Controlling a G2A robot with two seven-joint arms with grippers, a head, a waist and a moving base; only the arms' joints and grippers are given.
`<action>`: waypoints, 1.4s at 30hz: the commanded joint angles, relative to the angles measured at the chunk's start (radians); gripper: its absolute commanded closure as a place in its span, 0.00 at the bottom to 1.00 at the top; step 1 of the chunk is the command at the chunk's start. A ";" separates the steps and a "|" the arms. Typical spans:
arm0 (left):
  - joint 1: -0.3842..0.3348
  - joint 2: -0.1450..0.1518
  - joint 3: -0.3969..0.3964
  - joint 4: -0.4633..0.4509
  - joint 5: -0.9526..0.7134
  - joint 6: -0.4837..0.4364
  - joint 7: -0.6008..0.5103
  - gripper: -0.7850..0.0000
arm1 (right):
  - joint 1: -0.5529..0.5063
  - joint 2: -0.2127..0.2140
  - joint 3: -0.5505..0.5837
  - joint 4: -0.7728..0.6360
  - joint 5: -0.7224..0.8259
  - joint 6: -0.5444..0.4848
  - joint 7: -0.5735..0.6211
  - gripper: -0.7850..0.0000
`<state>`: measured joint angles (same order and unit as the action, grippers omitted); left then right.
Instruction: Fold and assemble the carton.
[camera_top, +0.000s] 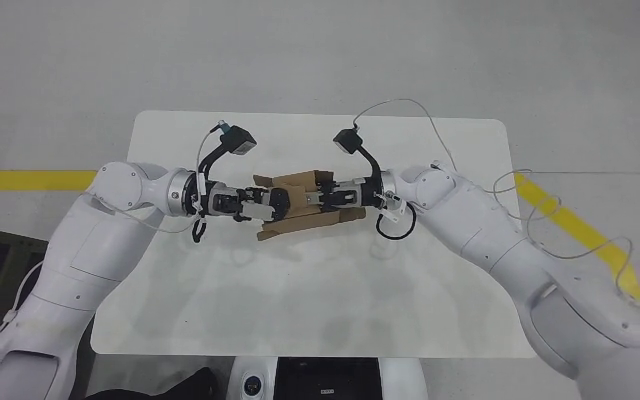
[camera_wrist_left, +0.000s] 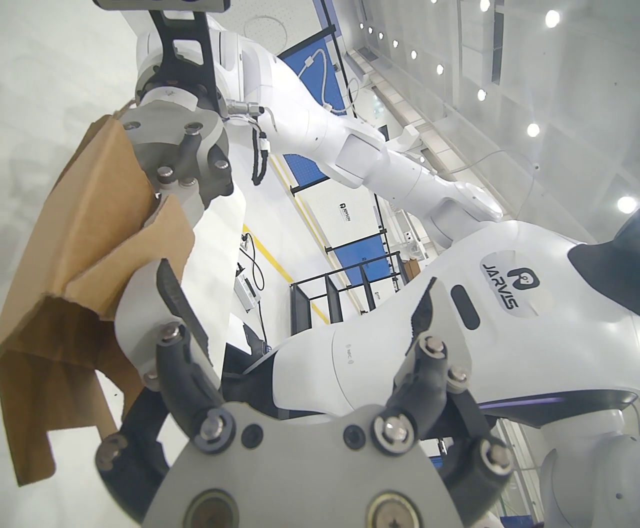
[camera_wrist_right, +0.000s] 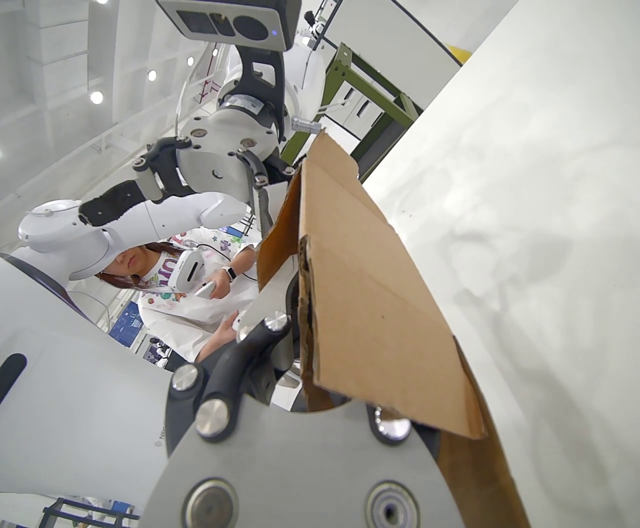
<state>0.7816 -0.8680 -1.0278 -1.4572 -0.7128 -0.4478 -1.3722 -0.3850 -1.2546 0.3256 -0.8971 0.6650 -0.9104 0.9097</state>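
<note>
One carton (camera_top: 296, 183) between left pincer (camera_wrist_left: 295, 282), fingers apart, and right pincer (camera_top: 318, 198), clamped on it.

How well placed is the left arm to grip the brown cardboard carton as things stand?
Probably yes. The left claw is open, one finger against a flap of the brown cardboard carton, nothing between them. The right claw holds the other end.

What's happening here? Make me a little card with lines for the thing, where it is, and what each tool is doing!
thing: brown cardboard carton, partly folded, flaps loose
place: over the white table, between the two arms
left tool: open, touching the carton
right tool: shut on the carton's wall
job: not yet a finished box
</note>
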 joint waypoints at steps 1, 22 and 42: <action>0.000 0.001 -0.012 0.004 -0.004 -0.001 0.001 0.00 | -0.003 0.003 0.008 0.010 0.000 -0.005 -0.005 1.00; 0.005 -0.008 -0.033 0.084 0.128 -0.051 0.051 0.00 | -0.074 0.071 0.047 -0.139 -0.031 0.045 0.045 1.00; 0.013 -0.014 -0.037 0.040 0.101 -0.025 0.025 0.00 | -0.050 0.044 -0.002 -0.139 -0.026 0.072 0.072 1.00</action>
<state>0.7943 -0.8821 -1.0647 -1.4162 -0.6105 -0.4738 -1.3463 -0.4362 -1.2094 0.3243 -1.0366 0.6392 -0.8382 0.9819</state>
